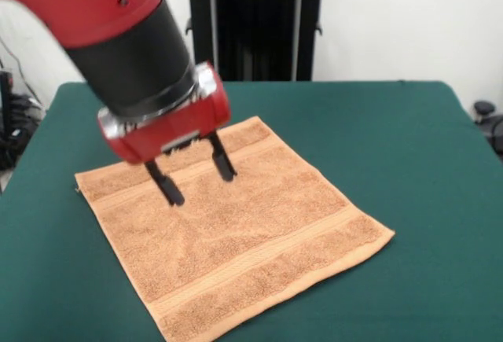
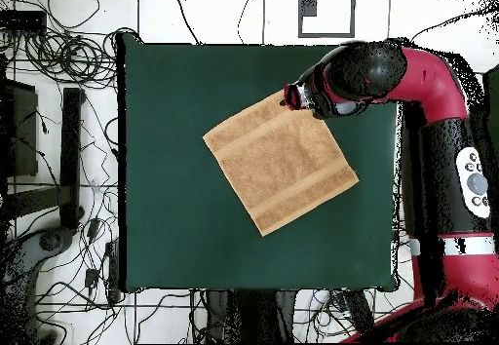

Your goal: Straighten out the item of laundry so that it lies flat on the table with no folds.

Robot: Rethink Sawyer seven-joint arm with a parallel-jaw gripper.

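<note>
The orange-tan towel (image 1: 236, 232) lies spread out on the green table (image 1: 409, 145), turned like a diamond, with border bands near two edges. It looks flat, with no fold that I can see. My gripper (image 1: 196, 175) hangs well above the towel's far part, near its far corner. Its two black fingers (image 1: 169, 189) are apart and hold nothing. In the overhead view the towel (image 2: 280, 161) lies right of the middle of the table (image 2: 175, 214), and the gripper (image 2: 292, 97) is over the towel's upper corner, its fingers hidden under the wrist.
The robot's black pedestal (image 1: 255, 27) stands behind the table's far edge. In the overhead view the red arm (image 2: 439, 97) reaches in along the table's right side, and cables (image 2: 58, 58) lie on the floor to the left.
</note>
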